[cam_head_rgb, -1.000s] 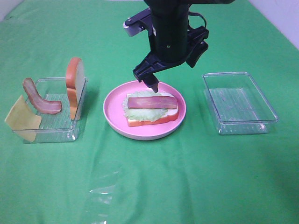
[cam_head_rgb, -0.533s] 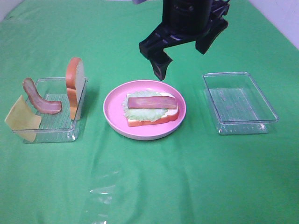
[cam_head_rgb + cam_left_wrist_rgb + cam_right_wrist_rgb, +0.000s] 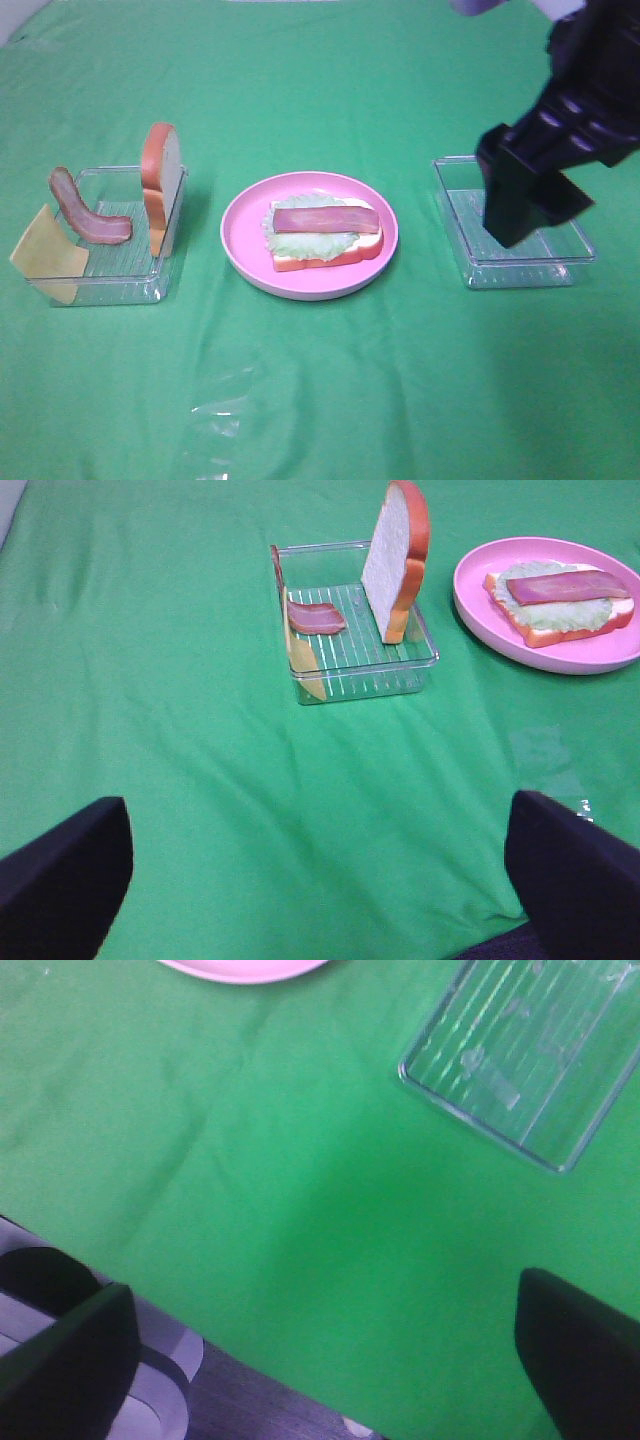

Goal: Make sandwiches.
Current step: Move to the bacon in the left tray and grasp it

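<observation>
Now the sandwich (image 3: 323, 232), bread topped with lettuce and bacon, lies on the pink plate (image 3: 240, 235) at the middle of the green table (image 3: 350, 400). At 9 o'clock from the plate, a clear tray (image 3: 120, 290) holds an upright bread slice (image 3: 160, 185), a curled bacon strip (image 3: 90, 215) and a cheese square (image 3: 45, 255). At 3 o'clock, the right tool (image 3: 320, 1355) hangs over a second tray (image 3: 520, 270), jaws wide apart, holding nothing. The left tool (image 3: 320, 875) is likewise spread wide, nothing between its fingers.
</observation>
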`<state>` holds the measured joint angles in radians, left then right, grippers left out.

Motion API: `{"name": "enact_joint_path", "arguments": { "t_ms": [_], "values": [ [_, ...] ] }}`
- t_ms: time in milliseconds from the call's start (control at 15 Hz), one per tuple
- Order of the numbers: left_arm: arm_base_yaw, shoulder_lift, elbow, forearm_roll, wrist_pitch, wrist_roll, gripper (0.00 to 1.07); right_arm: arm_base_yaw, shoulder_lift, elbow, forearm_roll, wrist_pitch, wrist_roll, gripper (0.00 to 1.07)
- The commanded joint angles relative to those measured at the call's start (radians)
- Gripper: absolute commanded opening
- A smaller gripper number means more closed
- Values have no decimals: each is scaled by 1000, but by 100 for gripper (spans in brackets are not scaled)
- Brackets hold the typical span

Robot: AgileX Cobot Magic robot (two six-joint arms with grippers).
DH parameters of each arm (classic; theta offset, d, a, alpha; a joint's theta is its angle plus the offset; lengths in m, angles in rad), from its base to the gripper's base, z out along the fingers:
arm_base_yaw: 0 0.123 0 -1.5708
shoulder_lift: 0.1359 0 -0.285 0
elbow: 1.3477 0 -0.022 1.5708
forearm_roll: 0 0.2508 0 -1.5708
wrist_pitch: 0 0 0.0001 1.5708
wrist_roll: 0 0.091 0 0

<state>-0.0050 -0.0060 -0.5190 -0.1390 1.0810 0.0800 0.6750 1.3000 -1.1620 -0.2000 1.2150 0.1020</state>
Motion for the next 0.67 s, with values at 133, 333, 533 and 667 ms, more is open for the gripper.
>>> {"name": "enact_joint_path", "arguments": {
  "t_ms": [133, 333, 533, 667],
  "values": [
    [2, -2, 1, -4, -3, -1, 93, 1, -220, 180, -44, 100, 105, 98],
    [2, -2, 1, -4, -3, -1, 93, -32, -557, 440, -142, 99, 176, 98],
    [2, -2, 1, -4, -3, -1, 93, -280, -752, 544, -140, 56, 140, 98],
    [2, -2, 1, -4, -3, -1, 93, -469, -895, 573, -95, 0, 27, 98]
  ]
}}
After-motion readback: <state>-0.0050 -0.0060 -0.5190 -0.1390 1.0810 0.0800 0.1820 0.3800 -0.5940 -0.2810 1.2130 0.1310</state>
